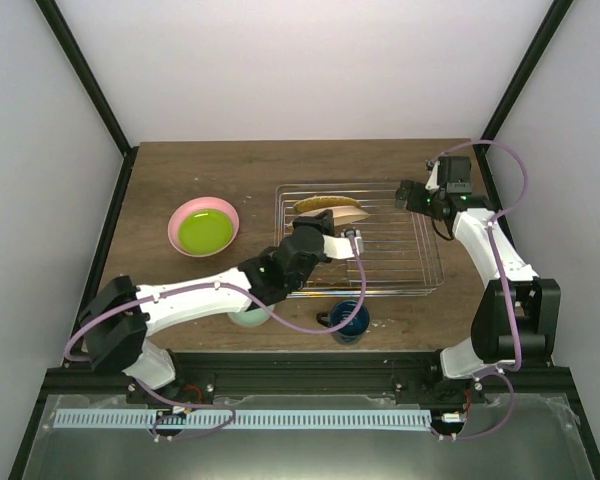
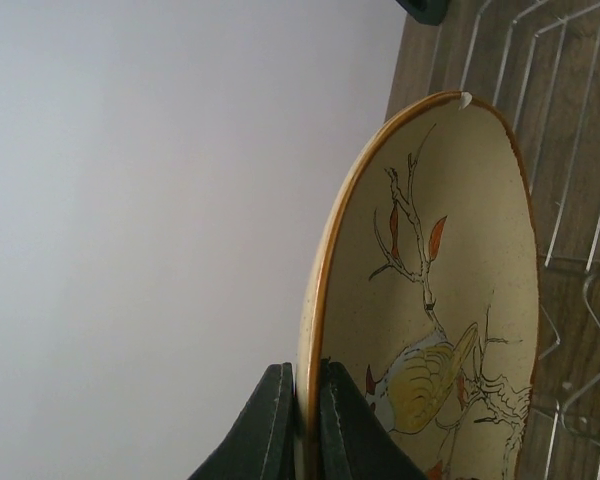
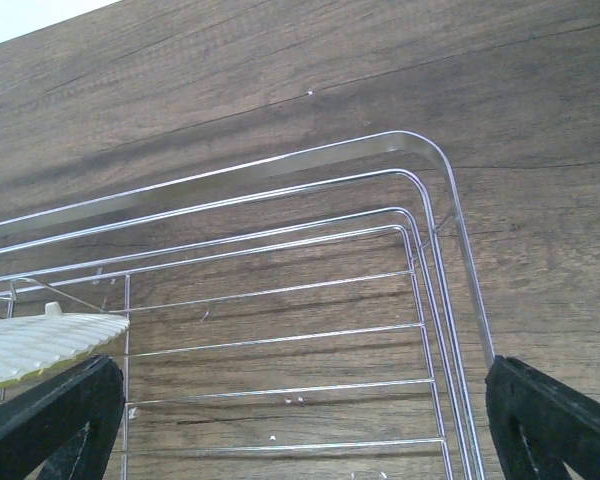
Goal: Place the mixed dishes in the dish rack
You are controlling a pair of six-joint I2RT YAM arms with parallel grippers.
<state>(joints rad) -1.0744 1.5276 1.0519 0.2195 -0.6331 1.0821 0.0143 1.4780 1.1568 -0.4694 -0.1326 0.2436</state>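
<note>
Over the left-rear part of the dish rack, in the top view, the left gripper holds the cream plate on edge, its rim close to the back wires. The lime-green plate sits inside the pink plate on the table, well to the left of the rack. The mint-green bowl shows partly under the left forearm, and the blue mug stands just in front of the rack. The right gripper hovers at the rack's far right side, holding nothing.

In the left wrist view, the two dark fingers are clenched on the plate's orange-brown rim, the painted face turned toward the rack wires. The grip is thin and sits at the very edge, so the plate can probably pivot. I would lower it slowly, keep it upright, and steer the bottom rim into a gap between wires, releasing only once the rack bears its weight. Whether the rim already touches a wire cannot be told here.

In the right wrist view, the right gripper has its jaws spread wide above the rack's rounded corner, with a pale ribbed plate edge at lower left, likely the yellow plate already standing in the rack. This arm seems well placed to steady the rack if the plate pushes it, but it should stay out of the plate's path.
</note>
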